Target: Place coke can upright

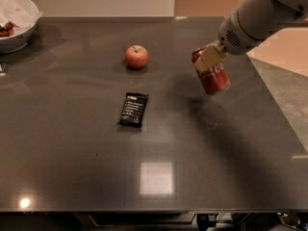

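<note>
The coke can [214, 77] is a red can with white script. It hangs in the air above the right part of the dark table [192, 148], tilted, its lower end pointing down and to the right. My gripper [207, 58] is shut on the can's upper part, with a tan finger [208, 57] lying across it. The grey arm reaches in from the upper right corner. The can's shadow falls on the table just below and to its left.
A red apple [136, 57] sits left of the can. A black snack bar wrapper [134, 109] lies near the table's middle. A white bowl [14, 23] with red food stands at the far left corner. The table's right edge runs close to the can.
</note>
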### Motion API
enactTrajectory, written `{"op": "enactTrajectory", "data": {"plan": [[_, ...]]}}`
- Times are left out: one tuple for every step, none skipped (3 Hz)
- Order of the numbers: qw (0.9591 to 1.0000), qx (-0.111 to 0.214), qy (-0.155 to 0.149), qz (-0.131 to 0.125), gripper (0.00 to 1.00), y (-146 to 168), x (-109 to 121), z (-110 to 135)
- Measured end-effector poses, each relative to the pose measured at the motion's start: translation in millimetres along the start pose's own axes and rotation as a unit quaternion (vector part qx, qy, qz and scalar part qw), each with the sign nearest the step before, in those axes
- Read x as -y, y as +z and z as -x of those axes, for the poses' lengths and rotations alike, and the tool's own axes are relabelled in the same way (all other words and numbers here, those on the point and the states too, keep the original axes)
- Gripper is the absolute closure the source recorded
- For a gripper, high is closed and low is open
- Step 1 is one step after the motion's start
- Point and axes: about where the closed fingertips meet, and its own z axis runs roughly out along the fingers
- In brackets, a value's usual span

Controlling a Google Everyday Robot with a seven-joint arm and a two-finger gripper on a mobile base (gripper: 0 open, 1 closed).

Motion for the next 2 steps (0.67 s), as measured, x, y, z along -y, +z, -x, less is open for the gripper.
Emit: {"op": "enactTrajectory", "data": {"plan": [[0.9953,0.092,-0.030,0.003,1.00,-4.1,6.3,8.0],[0.9848,0.166,-0.049,0.015,1.00,-6.7,8.9,13.5]]}}
